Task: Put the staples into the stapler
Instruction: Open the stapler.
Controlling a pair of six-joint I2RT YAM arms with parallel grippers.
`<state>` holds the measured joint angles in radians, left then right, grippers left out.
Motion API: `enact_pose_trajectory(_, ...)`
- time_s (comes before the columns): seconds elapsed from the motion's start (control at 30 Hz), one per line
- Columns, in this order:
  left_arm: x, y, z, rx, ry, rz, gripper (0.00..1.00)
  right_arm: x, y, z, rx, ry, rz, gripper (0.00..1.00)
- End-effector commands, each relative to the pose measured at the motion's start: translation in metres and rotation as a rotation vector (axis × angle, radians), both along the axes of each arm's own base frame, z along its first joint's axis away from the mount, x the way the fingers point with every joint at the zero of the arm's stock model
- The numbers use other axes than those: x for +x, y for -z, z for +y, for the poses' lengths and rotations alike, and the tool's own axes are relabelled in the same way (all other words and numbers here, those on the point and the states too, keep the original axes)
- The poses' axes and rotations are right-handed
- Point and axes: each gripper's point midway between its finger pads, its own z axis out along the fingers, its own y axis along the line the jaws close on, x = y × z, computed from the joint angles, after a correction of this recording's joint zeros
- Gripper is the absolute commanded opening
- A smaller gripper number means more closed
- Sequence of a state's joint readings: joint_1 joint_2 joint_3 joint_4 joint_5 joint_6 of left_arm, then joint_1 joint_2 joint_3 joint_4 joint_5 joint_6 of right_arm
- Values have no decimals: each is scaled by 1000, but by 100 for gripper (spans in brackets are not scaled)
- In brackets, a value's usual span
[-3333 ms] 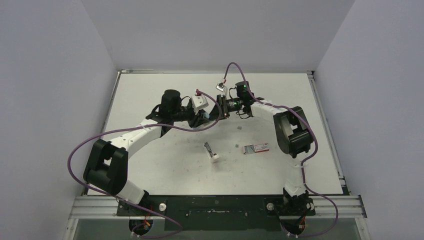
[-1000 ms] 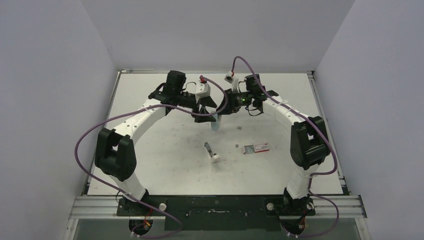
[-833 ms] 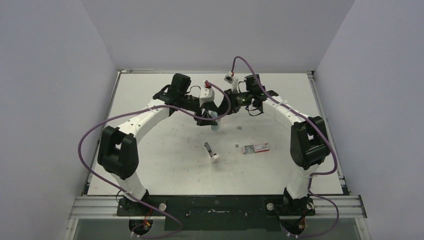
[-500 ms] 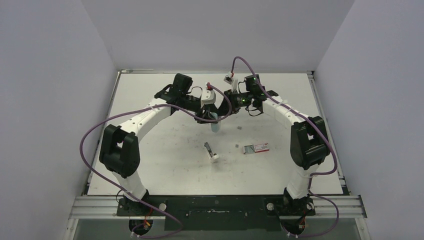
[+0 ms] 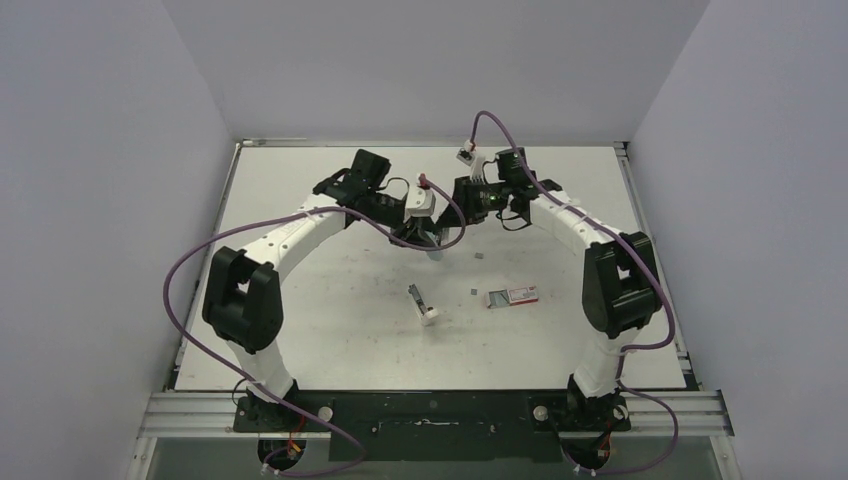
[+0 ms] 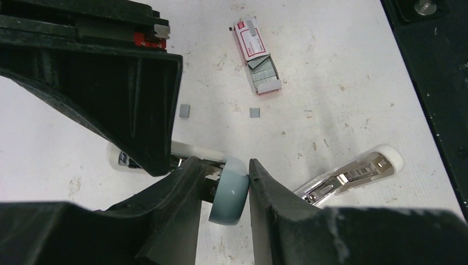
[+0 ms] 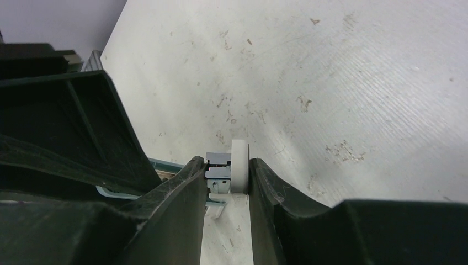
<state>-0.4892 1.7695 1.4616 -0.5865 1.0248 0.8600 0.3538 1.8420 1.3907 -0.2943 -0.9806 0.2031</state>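
The left tool [image 6: 225, 172] and right tool [image 7: 226, 164] both clamp the stapler [image 6: 229, 200]

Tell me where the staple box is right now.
In the top view the staple box lies on the table right of centre, a small grey strip just left of it and a white-tipped metal part farther left.

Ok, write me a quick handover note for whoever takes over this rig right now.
Left gripper: shut on the stapler, at its pale blue end.
Right gripper: shut on its white end.
Staples sit in their open box on the table, two loose strips nearby; a chrome piece with a white tip lies apart.
Done: stapler held by both.
Left: loading the staples.
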Motion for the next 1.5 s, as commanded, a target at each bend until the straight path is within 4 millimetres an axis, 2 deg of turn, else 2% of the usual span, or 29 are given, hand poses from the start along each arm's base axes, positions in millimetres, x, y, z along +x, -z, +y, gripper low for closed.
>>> enact_pose_trajectory(0.0,-11,-7,2,48,-3,-35,0,53,-43,-31,62,198,-61,5)
enact_pose_trajectory(0.17,-10,-15,4,27,-111,-143,0,96,-41,-86,136,440,76,5)
enact_pose_trajectory(0.23,-13,-13,4,21,-145,-194,0,105,-35,-105,165,510,126,5)
enact_pose_trajectory(0.3,-17,-7,3,27,-158,-210,0,107,-31,-114,196,547,167,5)
enact_pose_trajectory(0.47,-25,8,-4,56,-160,-195,0,102,-31,-115,239,574,194,5)
enact_pose_trajectory(0.73,-35,23,-2,119,-135,-205,0,102,-32,-136,284,651,227,5)
enact_pose_trajectory(0.97,-26,13,1,133,-158,-233,0,99,-31,-140,249,662,187,5)
enact_pose_trajectory(1.13,-18,-1,-4,123,-164,-243,0,87,-28,-117,175,604,131,5)
enact_pose_trajectory(1.3,-10,-11,-11,91,-206,-235,40,83,-28,-105,130,584,93,5)
enact_pose_trajectory(1.47,-2,-21,-15,55,-278,-197,69,84,-32,-101,83,578,62,5)
